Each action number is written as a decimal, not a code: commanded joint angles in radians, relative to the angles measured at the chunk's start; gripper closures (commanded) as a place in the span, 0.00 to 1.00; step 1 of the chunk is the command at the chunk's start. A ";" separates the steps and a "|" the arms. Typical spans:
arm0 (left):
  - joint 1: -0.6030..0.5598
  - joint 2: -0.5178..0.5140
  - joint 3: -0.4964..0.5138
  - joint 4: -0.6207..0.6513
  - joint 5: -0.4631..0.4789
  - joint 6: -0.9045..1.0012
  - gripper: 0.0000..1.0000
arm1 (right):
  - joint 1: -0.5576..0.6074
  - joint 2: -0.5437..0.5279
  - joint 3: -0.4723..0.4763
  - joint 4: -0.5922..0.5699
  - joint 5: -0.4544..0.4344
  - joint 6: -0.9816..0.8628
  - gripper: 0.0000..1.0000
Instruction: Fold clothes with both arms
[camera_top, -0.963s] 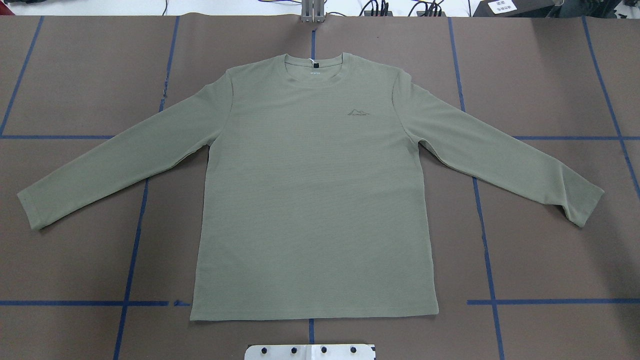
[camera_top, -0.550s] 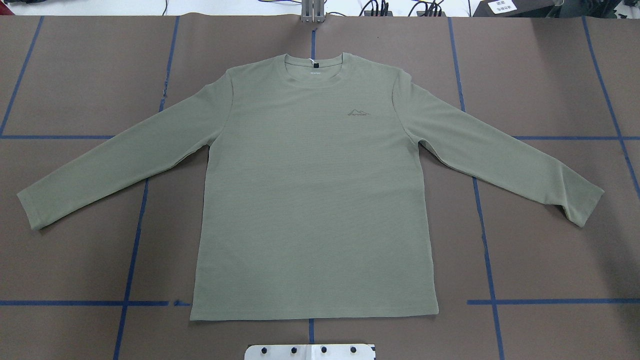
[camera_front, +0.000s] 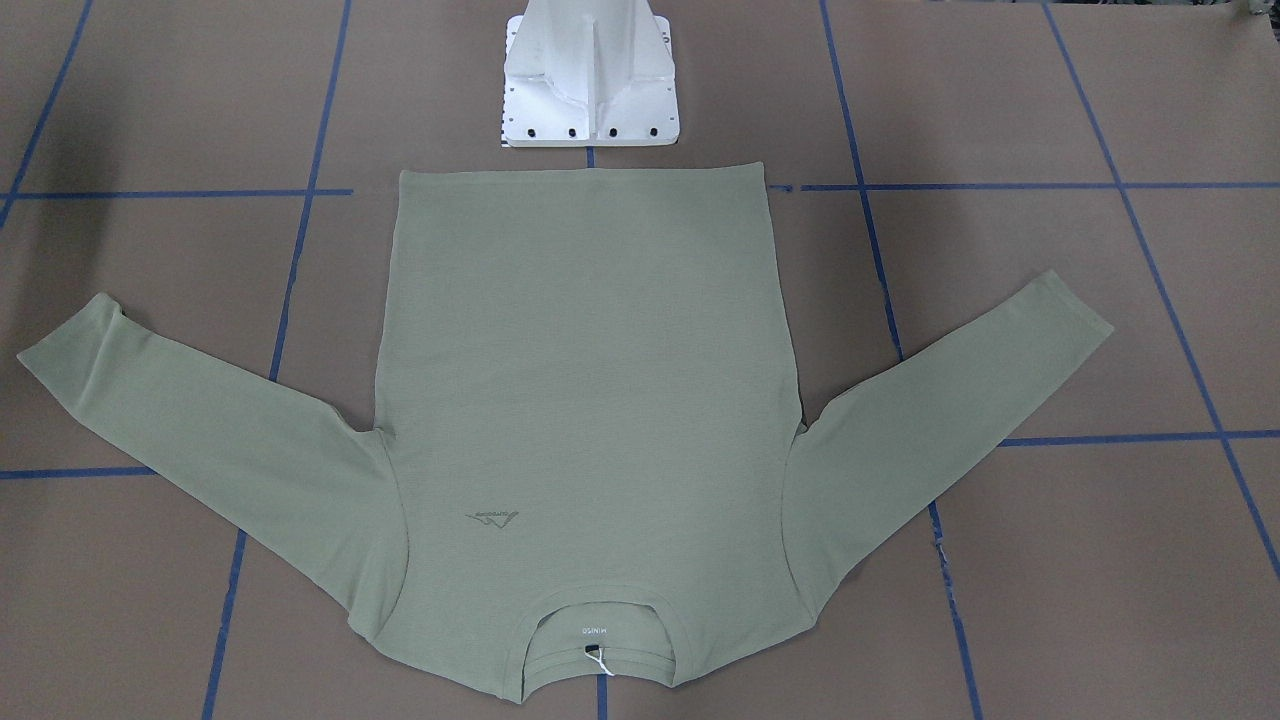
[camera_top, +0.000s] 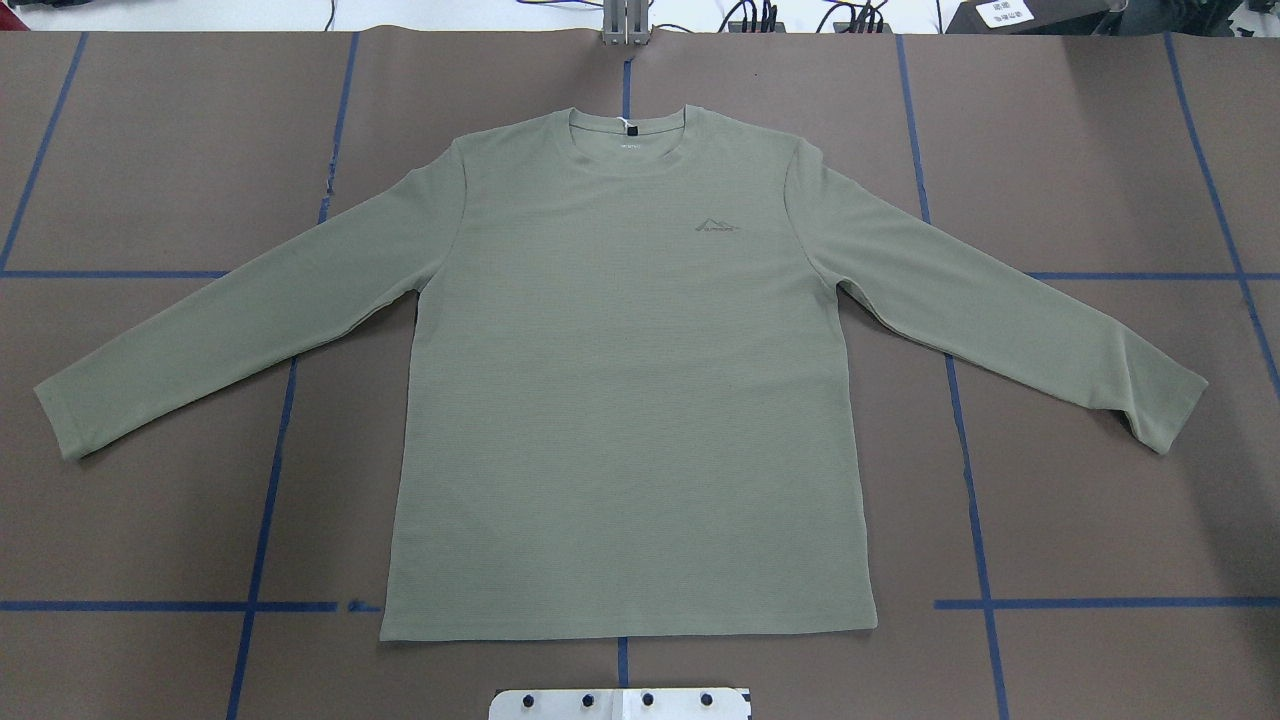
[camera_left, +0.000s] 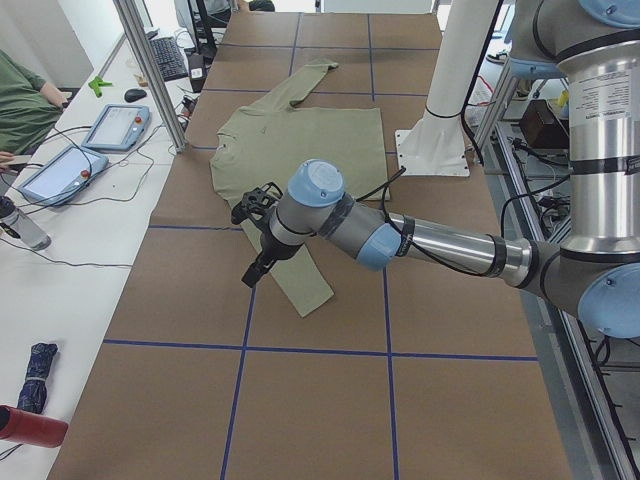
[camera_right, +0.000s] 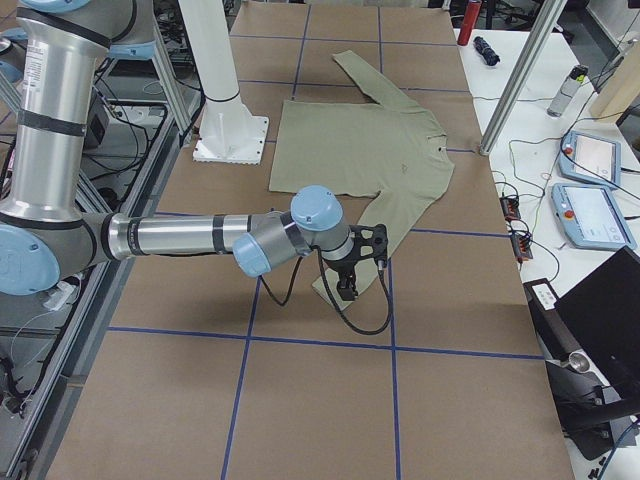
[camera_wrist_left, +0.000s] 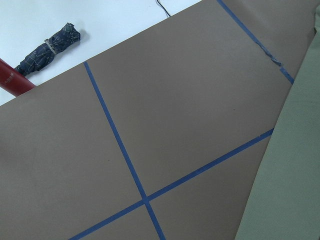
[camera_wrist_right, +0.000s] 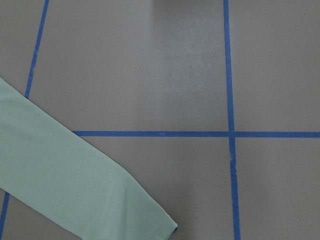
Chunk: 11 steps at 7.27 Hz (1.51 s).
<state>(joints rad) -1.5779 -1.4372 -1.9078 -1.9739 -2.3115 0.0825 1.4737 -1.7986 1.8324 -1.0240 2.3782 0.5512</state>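
The green shirt (camera_top: 620, 400) lies flat and face up in the middle of the brown surface (camera_top: 1100, 520). Its sleeves are spread to both sides and its hem is toward the white pedestal (camera_front: 590, 90). Inside the collar the neck print (camera_front: 595, 632) reads "MINISO", with a small black tag with a white string (camera_front: 597, 655) just beside it. The chest logo (camera_top: 716, 225) is a mountain outline; its lettering is too small to read. The left tool (camera_left: 252, 272) hangs out past one sleeve and the right tool (camera_right: 347, 288) out past the other. I cannot tell whether their fingers are apart or together. A clear bottle (camera_left: 18, 222) stands on the white side bench; I cannot make out what is in it.
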 joint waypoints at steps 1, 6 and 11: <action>-0.001 0.000 0.000 -0.002 -0.003 0.002 0.00 | -0.114 -0.008 -0.089 0.262 -0.040 0.311 0.15; -0.001 0.006 -0.007 -0.003 -0.003 0.005 0.00 | -0.378 -0.013 -0.283 0.602 -0.293 0.593 0.19; -0.001 0.015 0.003 -0.031 -0.005 0.006 0.00 | -0.512 0.007 -0.387 0.644 -0.410 0.592 0.27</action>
<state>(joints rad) -1.5785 -1.4234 -1.9063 -2.0024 -2.3161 0.0878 0.9866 -1.7946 1.4616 -0.3832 1.9903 1.1434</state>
